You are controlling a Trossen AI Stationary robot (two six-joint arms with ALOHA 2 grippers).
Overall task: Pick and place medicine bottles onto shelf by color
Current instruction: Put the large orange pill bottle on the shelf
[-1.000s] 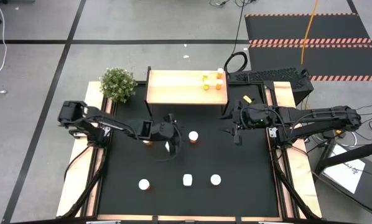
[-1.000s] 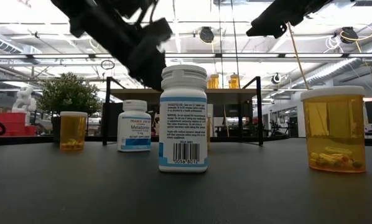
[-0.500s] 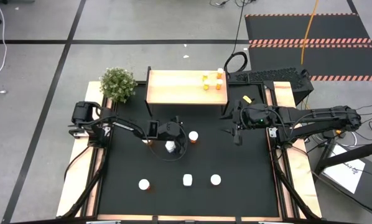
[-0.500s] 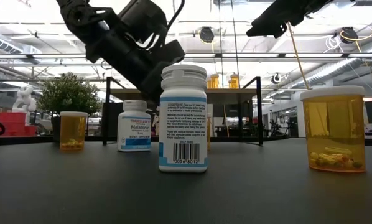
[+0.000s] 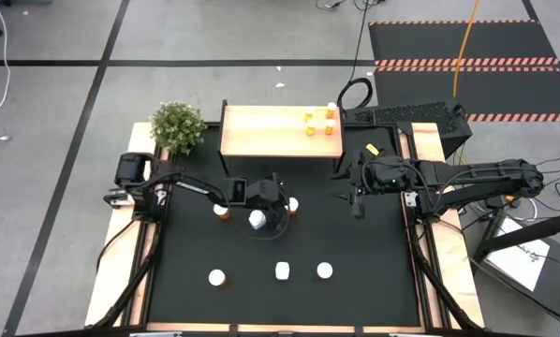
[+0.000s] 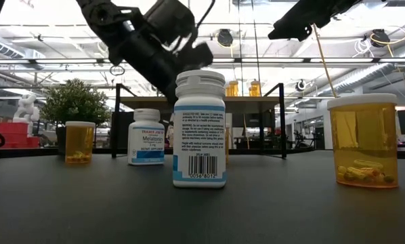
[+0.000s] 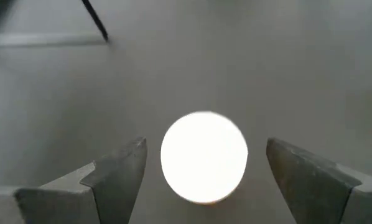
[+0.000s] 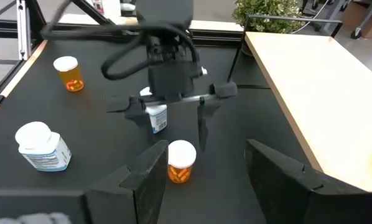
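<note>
Though capped white, translucent orange bottle [image 8: 181, 162]

Orange and white medicine bottles [image 5: 282, 271] upright on black mat, four orange on light-wood shelf [image 5: 261, 131]

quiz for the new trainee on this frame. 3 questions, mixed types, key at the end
1. True or false: the left gripper is shut on a bottle.
2. Where on the shelf do the placed medicine bottles stand, seen from above? A) the end by the plant B) the end by the right arm C) the middle
3. Short answer: in the left wrist view, what lies between the left gripper's fingers?

Key
1. False. Its fingers are open over the mat and hold nothing.
2. B.
3. A round white cap, untouched on both sides. The right gripper waits open near the shelf's right end.
</note>
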